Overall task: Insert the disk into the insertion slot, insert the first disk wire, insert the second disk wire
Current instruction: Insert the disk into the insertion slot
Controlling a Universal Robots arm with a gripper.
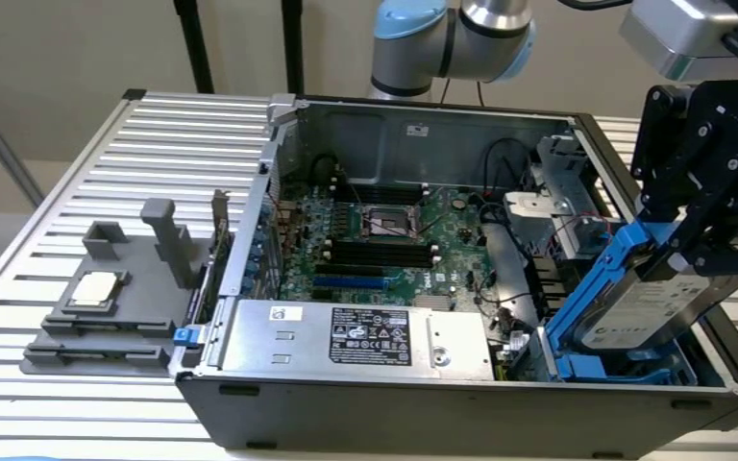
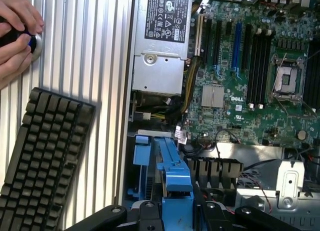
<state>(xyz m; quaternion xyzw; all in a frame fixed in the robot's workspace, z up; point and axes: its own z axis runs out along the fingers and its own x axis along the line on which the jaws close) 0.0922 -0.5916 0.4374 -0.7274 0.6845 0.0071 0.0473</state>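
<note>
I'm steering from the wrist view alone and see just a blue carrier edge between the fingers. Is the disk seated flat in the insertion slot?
Observer: No. The disk is tilted, with its lower end down in the insertion slot and its upper end raised.
Operator: Is the gripper actually holding it?
Observer: Yes. The gripper is closed on the disk's raised end.
Operator: Anything on the table I'm missing?
Observer: A grey fixture carrying a processor sits beside the case, on the exterior view's left.
</note>
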